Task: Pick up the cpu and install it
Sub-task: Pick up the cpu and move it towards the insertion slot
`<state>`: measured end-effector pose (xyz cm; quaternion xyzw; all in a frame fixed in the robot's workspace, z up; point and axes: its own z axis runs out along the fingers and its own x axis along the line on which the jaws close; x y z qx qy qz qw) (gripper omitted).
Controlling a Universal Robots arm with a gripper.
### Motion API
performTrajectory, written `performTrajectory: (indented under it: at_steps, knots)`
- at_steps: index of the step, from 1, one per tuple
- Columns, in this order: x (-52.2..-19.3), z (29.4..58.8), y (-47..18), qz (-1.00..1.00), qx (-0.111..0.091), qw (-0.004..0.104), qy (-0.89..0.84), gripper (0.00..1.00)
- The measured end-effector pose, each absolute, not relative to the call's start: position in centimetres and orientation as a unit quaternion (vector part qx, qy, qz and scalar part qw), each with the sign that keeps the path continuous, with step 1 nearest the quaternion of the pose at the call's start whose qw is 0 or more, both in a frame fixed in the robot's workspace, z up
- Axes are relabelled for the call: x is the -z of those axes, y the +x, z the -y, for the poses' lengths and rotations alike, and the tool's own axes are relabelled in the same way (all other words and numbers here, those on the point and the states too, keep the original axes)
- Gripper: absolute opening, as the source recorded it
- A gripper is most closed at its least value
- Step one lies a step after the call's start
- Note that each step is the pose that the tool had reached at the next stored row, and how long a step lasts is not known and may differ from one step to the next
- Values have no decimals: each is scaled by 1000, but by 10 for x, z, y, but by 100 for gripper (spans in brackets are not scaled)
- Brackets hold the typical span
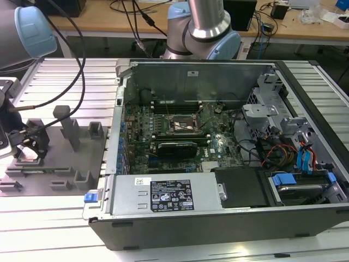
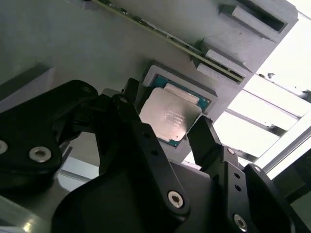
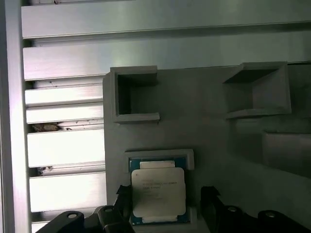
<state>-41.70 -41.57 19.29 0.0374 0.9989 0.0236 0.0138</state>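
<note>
On the grey plate (image 1: 65, 164), at the exterior view's left, the gripper (image 1: 30, 147) hangs low. In both wrist views the cpu (image 3: 158, 191) (image 2: 167, 116) lies flat in its small pocket on the plate, shiny side up. The black fingers (image 3: 209, 196) are spread apart, one on each side of the cpu, w/ a gap by one finger. The open PC box (image 1: 218, 136) sits beside the plate.

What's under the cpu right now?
The cpu sits in a framed pocket of the grey fixture plate; the pocket's floor is covered by the chip. The gripper straddles it, open.
</note>
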Motion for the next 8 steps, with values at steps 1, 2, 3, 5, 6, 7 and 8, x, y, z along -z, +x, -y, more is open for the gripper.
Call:
performTrajectory:
  at_steps: [1,2,3,5,6,7,8]
  knots:
    - [-192,414,-417,-999,-24,14,37,68]
    - [-191,413,-417,-999,-24,14,37,68]
    - [-191,412,-418,-999,-24,14,37,68]
    - [-190,411,-420,-999,-24,14,37,68]
    - [-190,411,-422,-999,-24,14,37,68]
    - [-190,411,-423,-999,-24,14,37,68]
    - [-189,411,-423,-999,-24,14,37,68]
